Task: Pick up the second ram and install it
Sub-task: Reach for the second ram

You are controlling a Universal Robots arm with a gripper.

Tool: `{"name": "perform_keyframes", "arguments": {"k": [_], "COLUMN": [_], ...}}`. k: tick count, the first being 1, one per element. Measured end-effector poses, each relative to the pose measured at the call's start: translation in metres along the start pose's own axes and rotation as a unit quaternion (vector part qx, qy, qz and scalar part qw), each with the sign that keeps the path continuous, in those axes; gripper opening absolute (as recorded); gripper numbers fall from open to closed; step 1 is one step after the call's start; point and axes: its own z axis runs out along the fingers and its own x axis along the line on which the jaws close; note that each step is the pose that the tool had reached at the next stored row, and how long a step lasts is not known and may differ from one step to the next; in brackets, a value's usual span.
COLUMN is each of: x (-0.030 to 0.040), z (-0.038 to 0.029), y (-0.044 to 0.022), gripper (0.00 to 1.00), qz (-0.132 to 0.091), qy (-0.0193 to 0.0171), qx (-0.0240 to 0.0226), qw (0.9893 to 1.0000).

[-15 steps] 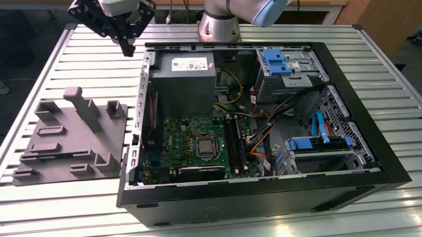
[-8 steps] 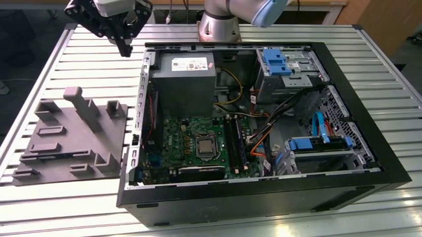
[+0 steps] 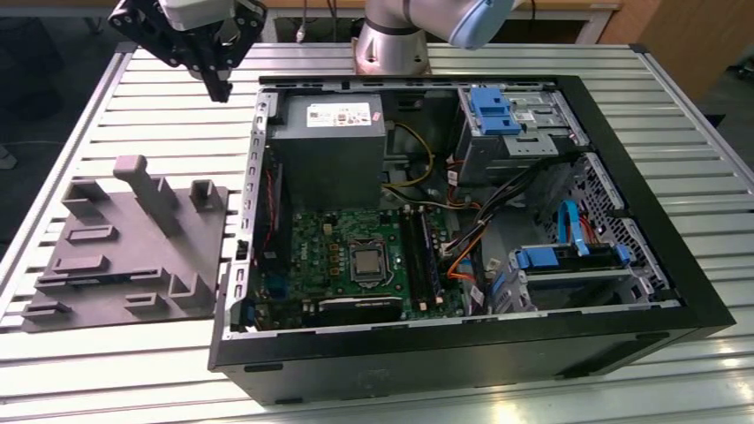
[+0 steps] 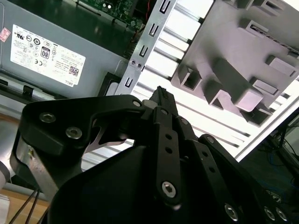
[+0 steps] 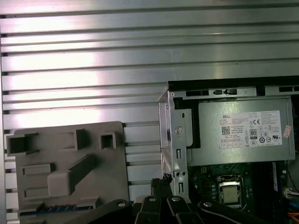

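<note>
Over the far edge of the slatted aluminium bench | one black two-finger gripper is hanging, jaws pressed together, grasping nothing | one thin blue-green memory stick is lying in one grey moulded fixture beside one open black computer case

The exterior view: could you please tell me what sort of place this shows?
Probably a robotics lab or assembly test cell: an open computer case lies on a slatted aluminium table beside a grey moulded fixture, with the arm's gripper above the table.
</note>
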Motion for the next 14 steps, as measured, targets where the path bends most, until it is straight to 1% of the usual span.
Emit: {"name": "perform_keyframes", "arguments": {"k": [14], "x": [0.0089], "z": [0.0000], "y": [-0.0010], "gripper": [0.11], "qz": [0.000], "qy": [0.0000], "qx": [0.0000], "qw": [1.0000]}}
